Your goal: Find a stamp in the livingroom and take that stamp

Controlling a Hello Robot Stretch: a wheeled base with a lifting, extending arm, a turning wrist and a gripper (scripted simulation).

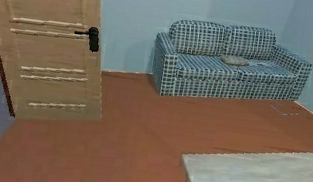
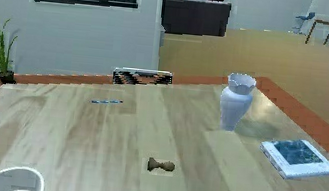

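The pale wooden table carries a white ribbed vase, a blue-and-white book and a small brown handled stamp. The stamp lies on its side near the arm side view's bottom middle, long axis running left-right, probably a short reach out. The tool's state I cannot tell.

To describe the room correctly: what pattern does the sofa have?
The sofa has a blue-and-white check pattern; the forward view shows it best.

forward view faces far sofa; arm side view overlooks shared table
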